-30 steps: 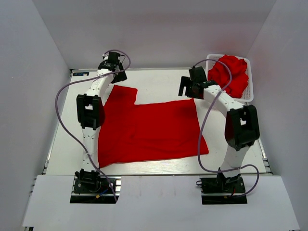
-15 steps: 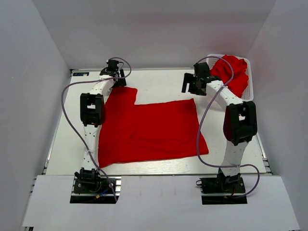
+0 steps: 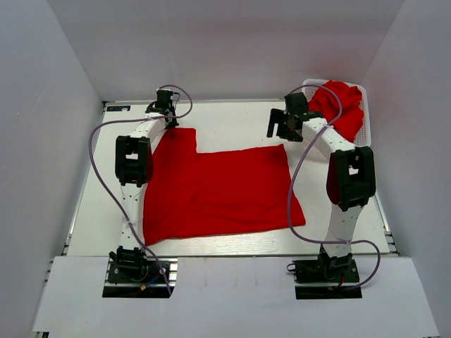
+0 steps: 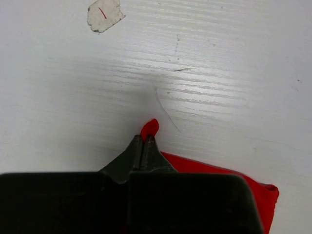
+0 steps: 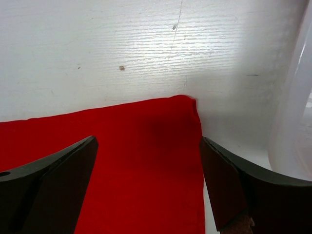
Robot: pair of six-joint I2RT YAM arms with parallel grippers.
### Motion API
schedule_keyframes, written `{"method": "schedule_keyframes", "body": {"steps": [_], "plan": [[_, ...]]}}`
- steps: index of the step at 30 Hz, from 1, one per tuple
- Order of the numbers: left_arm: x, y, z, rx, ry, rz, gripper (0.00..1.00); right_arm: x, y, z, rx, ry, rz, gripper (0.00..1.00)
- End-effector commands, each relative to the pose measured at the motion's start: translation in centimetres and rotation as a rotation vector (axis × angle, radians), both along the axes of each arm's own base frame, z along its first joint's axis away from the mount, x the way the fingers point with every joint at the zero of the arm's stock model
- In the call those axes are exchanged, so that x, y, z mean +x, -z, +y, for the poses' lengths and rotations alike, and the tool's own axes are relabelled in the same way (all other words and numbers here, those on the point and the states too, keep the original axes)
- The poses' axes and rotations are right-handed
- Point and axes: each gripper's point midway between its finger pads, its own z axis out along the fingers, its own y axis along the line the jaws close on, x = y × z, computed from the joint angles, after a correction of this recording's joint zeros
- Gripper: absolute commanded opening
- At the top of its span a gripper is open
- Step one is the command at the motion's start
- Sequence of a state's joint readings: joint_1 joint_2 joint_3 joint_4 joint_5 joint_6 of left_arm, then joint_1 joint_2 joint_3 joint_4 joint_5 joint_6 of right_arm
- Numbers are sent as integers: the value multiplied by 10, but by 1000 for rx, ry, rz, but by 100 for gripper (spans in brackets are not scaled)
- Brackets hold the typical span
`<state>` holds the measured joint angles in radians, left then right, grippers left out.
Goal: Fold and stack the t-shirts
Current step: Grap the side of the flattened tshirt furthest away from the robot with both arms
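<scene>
- No readable txt, brand or nr in any view.
- Bench (image 4: 219, 58), left wrist view: small torn whitish sticker (image 4: 104, 14) w/ one short red stroke on it, no letters.
- Top view: small dark label (image 3: 118, 108) at far left bench corner, too small to read.

Bright even light, soft shadows, mild glare on white
</scene>
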<state>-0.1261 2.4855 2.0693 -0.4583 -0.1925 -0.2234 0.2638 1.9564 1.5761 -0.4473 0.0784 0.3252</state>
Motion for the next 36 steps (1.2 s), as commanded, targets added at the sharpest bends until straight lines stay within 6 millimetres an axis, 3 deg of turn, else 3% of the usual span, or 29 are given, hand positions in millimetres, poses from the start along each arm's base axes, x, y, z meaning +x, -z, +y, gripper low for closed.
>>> {"method": "schedule_keyframes", "body": {"steps": [1, 3, 7, 11, 19, 32, 35, 36], "plan": [[-36, 41, -6, -25, 38, 166, 0, -3, 5, 8, -2, -32, 10, 90], [-34, 44, -6, -26, 38, 152, 0, -6, 13, 9, -5, -27, 30, 90], [-35, 32, -7, -38, 45, 109, 0, -2, 24, 19, -3, -14, 28, 90], [-34, 13, -6, -35, 40, 65, 0, 5, 44, 12, -50, 80, 58, 90], [-37, 12, -7, -42, 46, 69, 0, 14, 71, -14, -142, 291, 35, 90], [-33, 7, -16, -81, 79, 44, 0, 20, 101, -13, -163, 286, 55, 89], [-32, 2, -18, -89, 86, 36, 0, 20, 105, -13, -160, 282, 51, 79], [-32, 2, -18, -89, 86, 36, 0, 20, 106, -11, -152, 274, 50, 67]]}}
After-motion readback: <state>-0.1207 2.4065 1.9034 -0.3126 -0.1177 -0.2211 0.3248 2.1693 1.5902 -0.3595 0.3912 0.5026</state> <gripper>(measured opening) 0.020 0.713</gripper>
